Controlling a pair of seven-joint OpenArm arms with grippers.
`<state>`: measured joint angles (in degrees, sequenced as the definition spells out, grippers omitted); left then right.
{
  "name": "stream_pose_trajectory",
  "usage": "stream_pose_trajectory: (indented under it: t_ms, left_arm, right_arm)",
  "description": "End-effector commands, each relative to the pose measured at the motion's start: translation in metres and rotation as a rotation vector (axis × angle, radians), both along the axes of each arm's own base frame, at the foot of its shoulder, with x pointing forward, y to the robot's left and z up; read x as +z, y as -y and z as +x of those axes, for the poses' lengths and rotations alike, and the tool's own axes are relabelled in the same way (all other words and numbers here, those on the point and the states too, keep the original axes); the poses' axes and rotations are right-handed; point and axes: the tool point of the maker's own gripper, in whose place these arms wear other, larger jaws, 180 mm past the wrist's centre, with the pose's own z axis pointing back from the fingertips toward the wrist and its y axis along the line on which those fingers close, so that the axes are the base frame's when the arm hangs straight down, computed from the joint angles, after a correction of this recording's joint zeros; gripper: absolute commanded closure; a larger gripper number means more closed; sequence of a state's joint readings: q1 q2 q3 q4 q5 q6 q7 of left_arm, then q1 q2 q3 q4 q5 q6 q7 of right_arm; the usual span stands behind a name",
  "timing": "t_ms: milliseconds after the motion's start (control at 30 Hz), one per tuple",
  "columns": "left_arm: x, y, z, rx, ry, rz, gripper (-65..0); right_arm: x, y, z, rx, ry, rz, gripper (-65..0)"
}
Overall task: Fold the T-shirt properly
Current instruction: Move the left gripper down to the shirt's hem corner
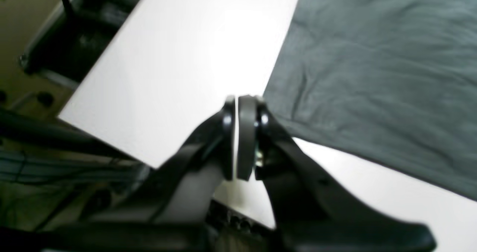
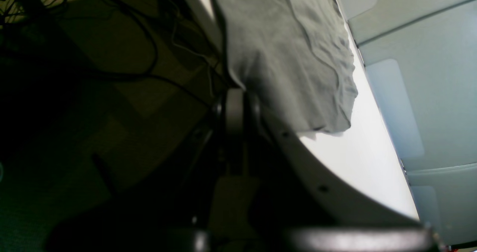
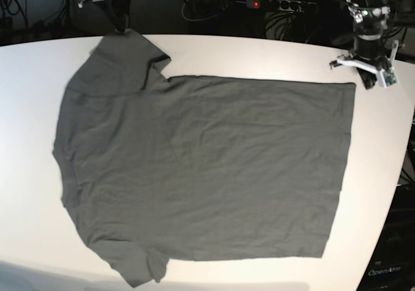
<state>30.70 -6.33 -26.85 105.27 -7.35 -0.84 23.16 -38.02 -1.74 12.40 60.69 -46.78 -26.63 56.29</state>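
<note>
The T-shirt (image 3: 201,168) lies flat on the white table (image 3: 26,64). The left gripper (image 1: 241,103) is closed, empty. The right gripper (image 2: 235,95) pinches its sleeve edge. "OpenArm" (image 3: 384,273) lettering shows bottom right.

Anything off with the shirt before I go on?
Yes. One sleeve of the T-shirt reaches the table's far edge, and the right wrist view shows cloth drooping over it beside the shut right tool. The rest lies flat, lightly wrinkled.
</note>
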Motion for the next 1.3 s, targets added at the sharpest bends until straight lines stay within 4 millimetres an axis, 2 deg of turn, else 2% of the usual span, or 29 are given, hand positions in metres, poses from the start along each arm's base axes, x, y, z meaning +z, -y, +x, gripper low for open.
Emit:
stream_pose_trajectory:
  t_ms: [0, 167, 333, 633, 700, 800, 867, 933, 1067, 1167, 1267]
  left_arm:
    - [0.007, -0.005, 0.008, -0.015, 0.011, 0.036, -1.1]
    - [-0.024, 0.008, 0.016, -0.124, -0.109, 0.013, -1.1]
    - [-0.041, 0.02, 0.021, -0.21, -0.154, 0.011, -1.1]
    - [-0.027, -0.006, 0.021, -0.225, -0.127, 0.019, -1.1]
    - [-0.028, -0.003, 0.018, -0.251, -0.126, -0.001, -1.1]
    - [-0.024, 0.005, 0.025, -0.331, -0.121, -0.016, -1.1]
    - [-0.029, 0.003, 0.023, -0.351, -0.165, -0.031, -1.1]
    - [-0.031, -0.003, 0.026, -0.352, -0.2, -0.043, -1.1]
    - [-0.025, -0.032, 0.021, -0.252, -0.212, -0.036, -1.1]
    - [-0.02, -0.041, 0.023, -0.233, -0.2, -0.025, -1.1]
    - [-0.02, -0.041, 0.022, -0.233, -0.202, -0.025, -2.4]
  right_arm:
    - [0.006, 0.002, -0.003, 0.003, 0.022, -0.017, -0.1]
    - [0.006, 0.002, -0.003, 0.003, 0.022, -0.017, -0.1]
    - [0.006, 0.002, -0.003, 0.003, 0.022, -0.017, -0.1]
    - [0.006, 0.003, -0.002, 0.003, 0.023, -0.018, -0.1]
    - [0.006, 0.003, -0.002, 0.003, 0.023, -0.018, -0.1]
    - [0.006, 0.003, -0.002, 0.003, 0.023, -0.018, -0.1]
    - [0.006, 0.003, -0.002, 0.003, 0.023, -0.018, -0.1]
    - [0.005, 0.003, -0.002, 0.003, 0.022, -0.017, -0.1]
    - [0.005, 0.003, -0.002, 0.003, 0.022, -0.017, -0.1]
    - [0.005, 0.003, -0.002, 0.003, 0.022, -0.017, -0.1]
    - [0.005, 0.003, -0.002, 0.003, 0.022, -0.017, -0.1]
